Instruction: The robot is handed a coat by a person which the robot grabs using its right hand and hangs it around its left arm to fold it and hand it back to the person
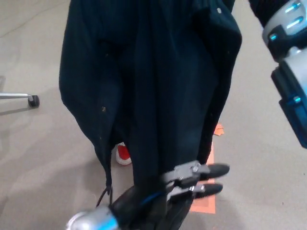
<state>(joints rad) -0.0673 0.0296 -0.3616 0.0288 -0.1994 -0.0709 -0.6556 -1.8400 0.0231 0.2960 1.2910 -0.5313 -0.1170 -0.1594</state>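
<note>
The dark coat (158,86) hangs in long folds from the top edge down the middle, its lower part lying against the left forearm (129,211), which enters from the bottom edge. The left hand (194,179) pokes out past the coat's right side, fingers (216,169) straight and slightly apart, gripping nothing. The right arm (288,57) enters at the upper right beside the coat, its hand out of sight; bare floor (43,153) lies open on both sides, with a chair caster (32,100) near the left edge, a person's red shoe (123,154) under the hem and an orange floor marker (204,205) below the fingers
</note>
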